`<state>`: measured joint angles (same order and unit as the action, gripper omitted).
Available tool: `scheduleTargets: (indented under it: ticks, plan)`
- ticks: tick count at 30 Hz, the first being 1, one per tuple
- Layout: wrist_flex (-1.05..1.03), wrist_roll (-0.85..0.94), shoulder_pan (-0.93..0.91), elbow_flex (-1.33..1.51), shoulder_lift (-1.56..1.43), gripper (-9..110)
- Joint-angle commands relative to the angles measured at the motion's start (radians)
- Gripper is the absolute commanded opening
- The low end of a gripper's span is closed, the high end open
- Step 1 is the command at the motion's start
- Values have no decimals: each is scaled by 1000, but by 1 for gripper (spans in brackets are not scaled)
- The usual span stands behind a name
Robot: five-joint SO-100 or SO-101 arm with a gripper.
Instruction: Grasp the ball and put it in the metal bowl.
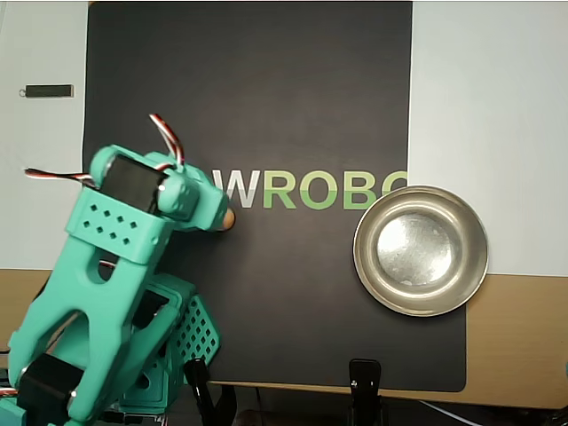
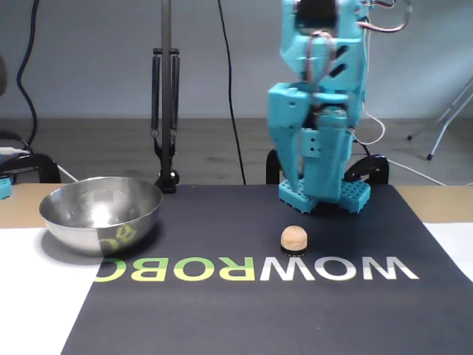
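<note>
The tan ball (image 2: 294, 237) rests on the black mat just behind the "WOWROBO" lettering. In the overhead view only a sliver of the ball (image 1: 229, 218) shows past the teal wrist (image 1: 182, 195), which covers the rest. My gripper (image 2: 304, 198) hangs fingers-down above and slightly behind the ball, not touching it. A narrow dark gap shows between its two fingers, which hold nothing. The metal bowl (image 1: 421, 250) stands empty at the mat's right edge in the overhead view. In the fixed view the bowl (image 2: 100, 211) is at the far left.
The arm's teal base (image 2: 325, 196) stands behind the ball. Two black clamps (image 1: 364, 383) grip the mat's near edge in the overhead view. A spring-armed stand (image 2: 165, 111) rises behind the bowl. A small dark bar (image 1: 49, 90) lies on the white surface at the upper left.
</note>
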<state>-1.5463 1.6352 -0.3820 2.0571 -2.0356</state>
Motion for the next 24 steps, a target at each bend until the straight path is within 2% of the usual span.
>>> scheduleTargets:
  ticks: [1,12,24]
  plan:
    - [-3,-3,-26,9,-29,30]
    - [-2,-3,-117,32,-31,31]
    - [-3,0,-121,34,-31,31]
